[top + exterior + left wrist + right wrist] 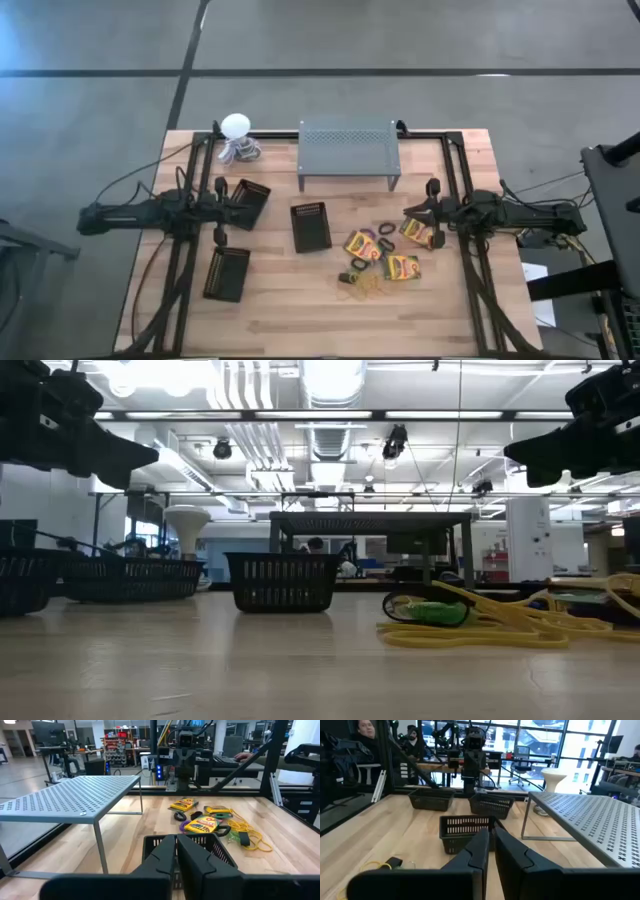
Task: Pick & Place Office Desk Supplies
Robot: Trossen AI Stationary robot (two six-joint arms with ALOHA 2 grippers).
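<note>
The three crayon boxes (pixel 383 253) are lying loose on the bare wood just inward of the right gripper (pixel 428 212), the nearest one almost under its fingertips, with the small black elastic rings (pixel 386 230) scattered among them. The tangle of yellow rubber bands (pixel 366 287) is sitting a little farther from that claw, toward the table's front edge, next to a green ring (pixel 437 612).

None of this is resting in a container. The middle black mesh basket (pixel 311 226) is standing between the two claws, and two more baskets (pixel 245 201) (pixel 226 274) are flanking the left gripper (pixel 217 210); as far as the views show, all three are holding nothing.

Both claws are clenched on nothing and hanging above the table at opposite sides, pointing at each other. The perforated grey metal shelf (pixel 348 151) is standing beyond them, toward the back edge, also bare.

Judging by this, the sorting is not yet begun: every supply is waiting to be picked.
</note>
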